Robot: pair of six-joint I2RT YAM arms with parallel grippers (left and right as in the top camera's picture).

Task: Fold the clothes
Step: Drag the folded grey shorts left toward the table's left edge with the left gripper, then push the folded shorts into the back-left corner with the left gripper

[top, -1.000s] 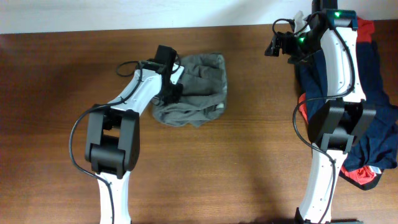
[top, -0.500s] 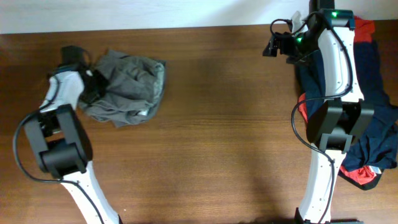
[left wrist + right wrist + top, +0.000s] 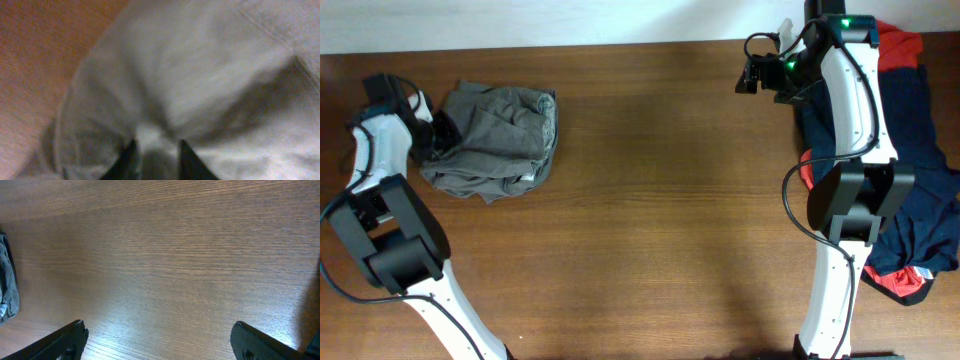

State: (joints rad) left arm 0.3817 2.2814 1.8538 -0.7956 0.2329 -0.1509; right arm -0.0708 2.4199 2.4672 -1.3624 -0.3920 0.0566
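Note:
The grey-khaki shorts (image 3: 495,140) lie bunched at the far left of the table. My left gripper (image 3: 432,135) is at their left edge, partly open and opening at a fold of the cloth; the left wrist view shows the grey fabric (image 3: 200,75) between the fingertips (image 3: 156,150). My right gripper (image 3: 752,75) is open and empty, raised at the back right; its wide-spread fingers (image 3: 160,340) look down on bare wood, with an edge of the shorts (image 3: 7,280) at the left. The dark navy garment (image 3: 920,150) and the red garment (image 3: 900,45) are piled at the right.
The brown wooden table (image 3: 660,220) stretches between the shorts and the pile. A pale wall strip (image 3: 520,20) runs along the back edge. The pile lies under and behind the right arm.
My left gripper has dragged the shorts from the table's middle far to the left. The right gripper has shifted slightly left, still open.

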